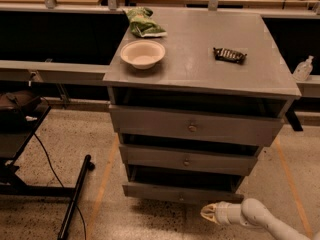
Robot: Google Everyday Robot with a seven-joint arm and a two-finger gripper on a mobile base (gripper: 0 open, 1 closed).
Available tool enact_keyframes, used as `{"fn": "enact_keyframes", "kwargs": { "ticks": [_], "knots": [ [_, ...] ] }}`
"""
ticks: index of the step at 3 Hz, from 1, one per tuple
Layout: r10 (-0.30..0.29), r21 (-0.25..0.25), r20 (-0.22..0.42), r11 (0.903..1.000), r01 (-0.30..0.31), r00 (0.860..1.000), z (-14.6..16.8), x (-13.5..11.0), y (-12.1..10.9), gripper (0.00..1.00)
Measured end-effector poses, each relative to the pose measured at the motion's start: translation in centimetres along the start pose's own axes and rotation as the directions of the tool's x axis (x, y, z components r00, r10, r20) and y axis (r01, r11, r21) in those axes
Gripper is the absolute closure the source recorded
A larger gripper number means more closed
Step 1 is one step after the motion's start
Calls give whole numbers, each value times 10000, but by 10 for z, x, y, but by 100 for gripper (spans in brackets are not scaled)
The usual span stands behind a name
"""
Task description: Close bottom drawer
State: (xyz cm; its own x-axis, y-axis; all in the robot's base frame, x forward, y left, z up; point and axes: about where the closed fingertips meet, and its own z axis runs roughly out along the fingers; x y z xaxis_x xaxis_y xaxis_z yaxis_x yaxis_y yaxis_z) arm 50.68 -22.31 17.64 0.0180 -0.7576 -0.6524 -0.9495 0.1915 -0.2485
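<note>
The grey cabinet has three drawers, all pulled out a little. The bottom drawer is the lowest, with a narrow front panel and a small knob; a dark gap shows above its front. My gripper is at the end of the white arm coming in from the lower right. It sits low over the floor, just below and in front of the right part of the bottom drawer's front, a little apart from it.
On the cabinet top lie a white bowl, a green bag and a dark snack bar. A black cart with a floor bar stands at the left. A sanitizer bottle is at the right.
</note>
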Motion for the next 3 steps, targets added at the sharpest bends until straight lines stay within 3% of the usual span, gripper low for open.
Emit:
{"fn": "enact_keyframes", "kwargs": {
  "ticks": [1, 3],
  "knots": [
    [-1, 34, -81, 10000, 2, 10000, 18, 8, -11, 100],
    [-435, 27, -746, 9990, 438, 9963, 56, 17, -55, 100]
  ]
}}
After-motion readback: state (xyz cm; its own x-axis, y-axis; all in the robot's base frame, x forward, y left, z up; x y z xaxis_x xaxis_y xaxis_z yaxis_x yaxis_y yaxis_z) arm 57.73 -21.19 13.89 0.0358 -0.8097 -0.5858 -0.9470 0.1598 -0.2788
